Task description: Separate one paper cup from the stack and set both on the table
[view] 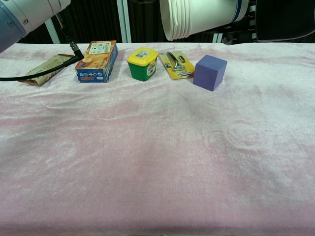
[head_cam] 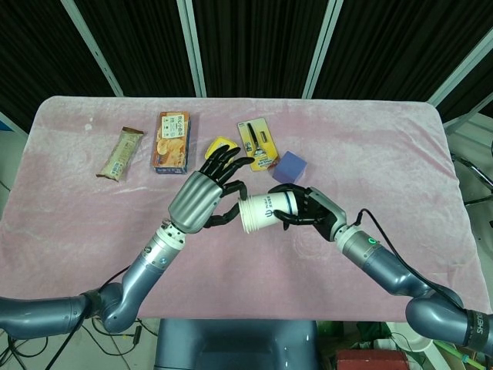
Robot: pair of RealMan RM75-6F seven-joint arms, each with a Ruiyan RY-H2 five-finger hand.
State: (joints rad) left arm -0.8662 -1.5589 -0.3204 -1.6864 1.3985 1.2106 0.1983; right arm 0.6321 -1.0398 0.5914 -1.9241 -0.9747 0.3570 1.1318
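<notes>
White paper cup stack (head_cam: 263, 213), sideways, above table.

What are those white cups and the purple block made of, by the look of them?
The cup stack looks like matte white paper: thin rolled rims nest closely at the mouth. The purple block has flat, dull faces and soft edges, possibly foam or painted wood; the pictures leave that open.
</notes>
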